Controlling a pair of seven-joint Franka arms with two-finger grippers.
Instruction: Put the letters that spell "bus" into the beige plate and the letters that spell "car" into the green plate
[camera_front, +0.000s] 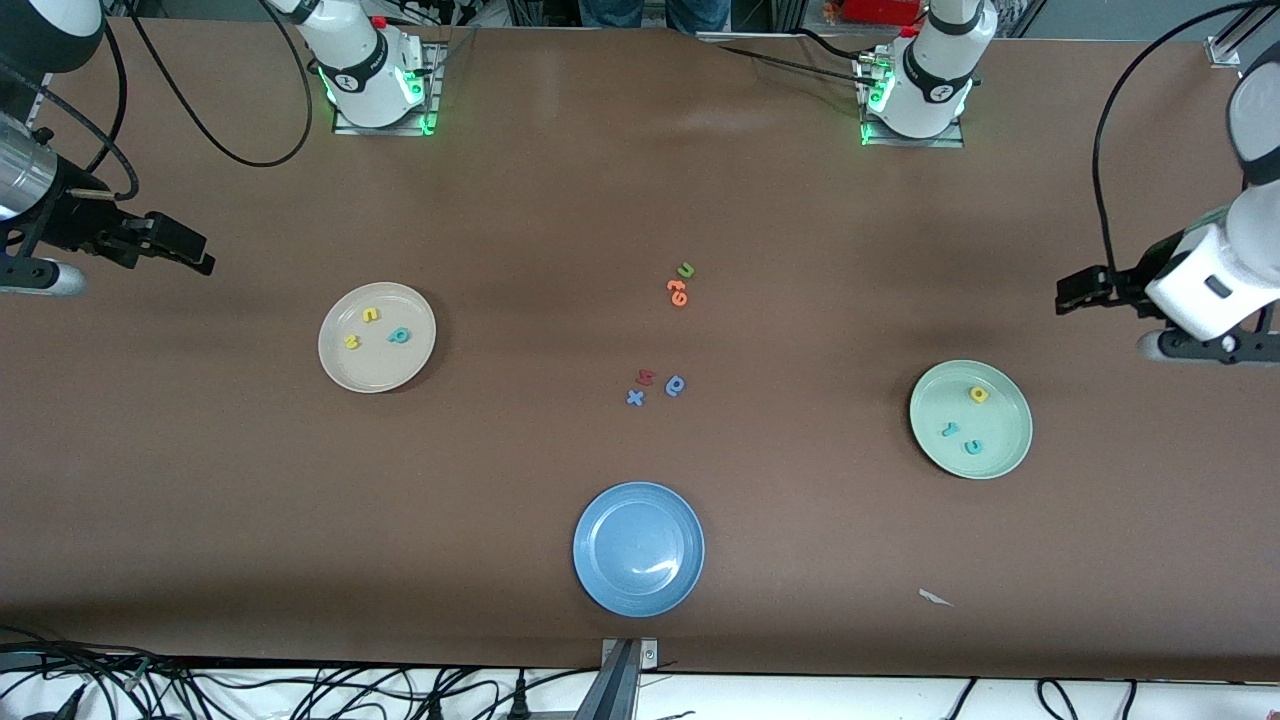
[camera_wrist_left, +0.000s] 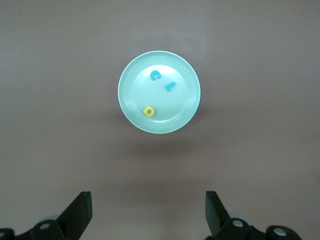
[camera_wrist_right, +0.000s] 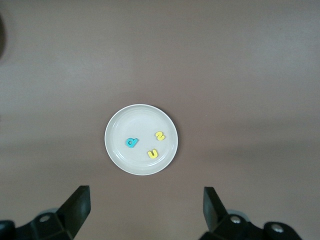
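Blue plate (camera_front: 638, 548): nearest my camera, by the desk's (camera_front: 640, 180) near edge, nothing in it; a white scrap (camera_front: 935, 598) lies toward the left arm's end
Loose letters: blue x (camera_front: 635, 398), red letter (camera_front: 645, 377), blue round letter (camera_front: 676, 385) at mid-desk; orange letter (camera_front: 677, 292) and green u (camera_front: 686, 270) farther from my camera
Beige plate (camera_front: 377, 337): toward the right arm's end; I see teal b (camera_front: 399, 335), yellow u (camera_front: 371, 314), yellow s (camera_front: 352, 342) in it
Green plate (camera_front: 970, 419): toward the left arm's end; holds teal c (camera_front: 972, 446), yellow a (camera_front: 979, 394), teal r (camera_front: 950, 430)
Left gripper (camera_front: 1066, 295): raised at its end of the desk, jaws released, grasping nothing
Right gripper (camera_front: 203, 258): raised at its end, jaws released, grasping nothing
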